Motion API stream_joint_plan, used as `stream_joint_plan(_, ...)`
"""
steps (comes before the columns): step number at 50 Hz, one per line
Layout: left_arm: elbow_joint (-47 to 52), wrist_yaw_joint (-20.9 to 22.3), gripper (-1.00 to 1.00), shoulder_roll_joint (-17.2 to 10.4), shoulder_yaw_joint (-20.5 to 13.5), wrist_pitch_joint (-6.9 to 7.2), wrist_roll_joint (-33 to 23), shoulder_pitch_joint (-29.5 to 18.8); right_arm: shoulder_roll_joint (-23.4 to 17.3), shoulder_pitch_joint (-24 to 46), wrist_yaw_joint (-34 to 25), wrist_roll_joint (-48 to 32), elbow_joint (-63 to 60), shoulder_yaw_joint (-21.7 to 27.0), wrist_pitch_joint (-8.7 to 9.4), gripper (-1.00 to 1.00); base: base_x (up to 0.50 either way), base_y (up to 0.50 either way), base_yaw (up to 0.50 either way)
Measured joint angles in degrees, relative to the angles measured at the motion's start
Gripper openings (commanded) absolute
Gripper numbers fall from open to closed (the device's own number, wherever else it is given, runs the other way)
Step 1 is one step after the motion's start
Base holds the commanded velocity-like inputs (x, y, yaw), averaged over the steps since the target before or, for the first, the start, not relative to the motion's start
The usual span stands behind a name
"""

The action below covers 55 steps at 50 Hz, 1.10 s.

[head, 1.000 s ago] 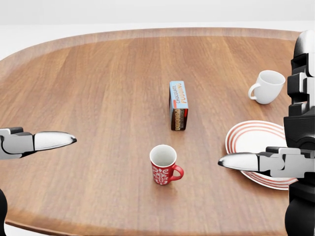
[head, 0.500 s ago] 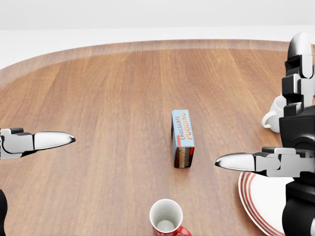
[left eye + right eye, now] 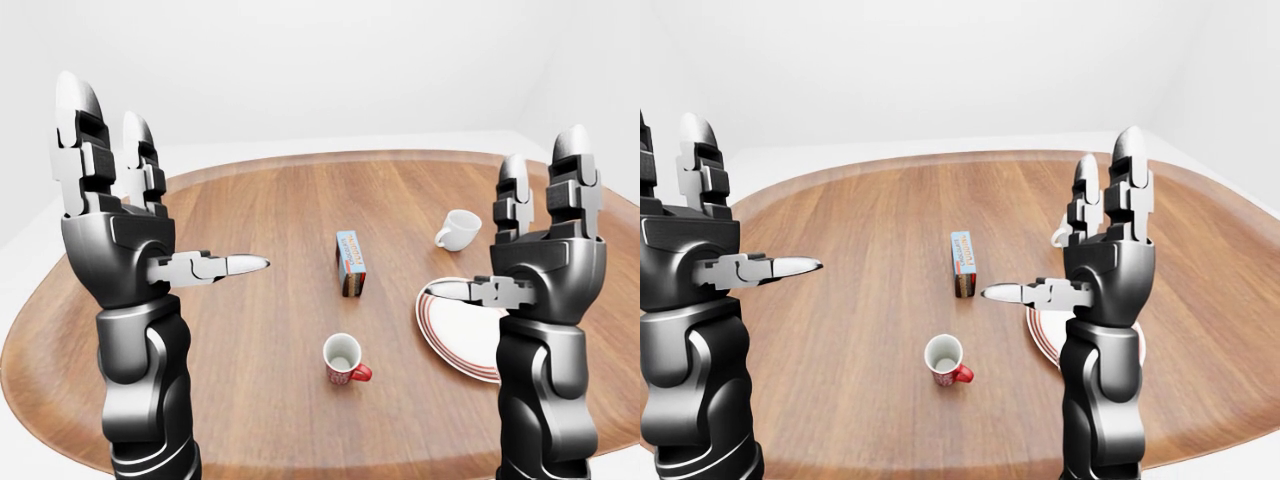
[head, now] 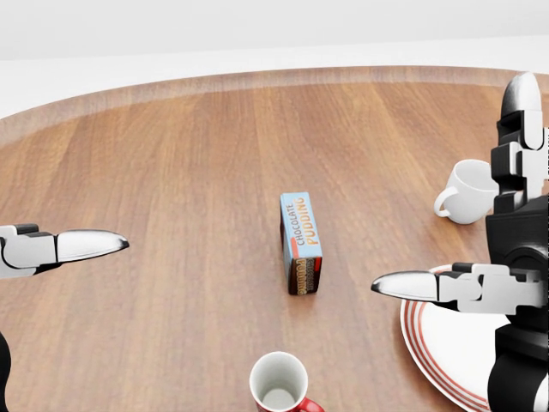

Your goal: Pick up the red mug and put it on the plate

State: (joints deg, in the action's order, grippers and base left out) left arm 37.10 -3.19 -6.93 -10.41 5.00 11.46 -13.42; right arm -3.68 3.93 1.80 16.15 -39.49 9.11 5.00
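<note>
I have both arms raised over the wooden bench [image 3: 250, 220], and neither hand has hold of anything. My left hand [image 3: 120, 230] stands at the left of the left-eye view with two fingers pointing straight up and the thumb stuck out sideways toward the middle, fully spread. My right hand [image 3: 540, 255] mirrors it at the right, fingers up and thumb pointing inward, equally spread and empty. The red mug [image 3: 343, 359] sits upright on the bench between my two arms, low in the view, its handle turned to the view's right; in the head view only its rim and upper part show at the bottom edge. The plate [image 3: 450, 325], white with red rings, lies to the mug's right, near but apart from it, and my right forearm covers part of it. Above the mug stands a chocolate pudding box [image 4: 301, 242], on its narrow edge. A white mug [image 3: 458, 229] stands upright near the top right, above the plate.
</note>
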Motion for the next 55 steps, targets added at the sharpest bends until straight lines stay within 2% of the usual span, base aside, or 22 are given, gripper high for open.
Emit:
stream_joint_plan(28, -0.2, 0.1, 1.0, 0.1, 0.1, 0.0, -0.3, 0.2, 3.3, -11.9, -2.7, -4.2, -6.9, -7.1, 0.0, 1.0, 0.0, 0.0, 0.0)
stream_joint_plan(41, 0.0, 0.2, 1.0, 0.2, 0.2, 0.0, -0.4, 0.2, 2.7, -14.1, -2.9, -6.7, -6.0, -13.9, 0.0, 1.0, 0.0, 0.0, 0.0)
stream_joint_plan(55, 0.3, 0.2, 1.0, 0.1, 0.1, 0.0, -0.4, 0.4, 0.4, -14.3, -5.5, -17.2, -1.1, -21.9, 0.0, 1.0, 0.0, 0.0, 0.0)
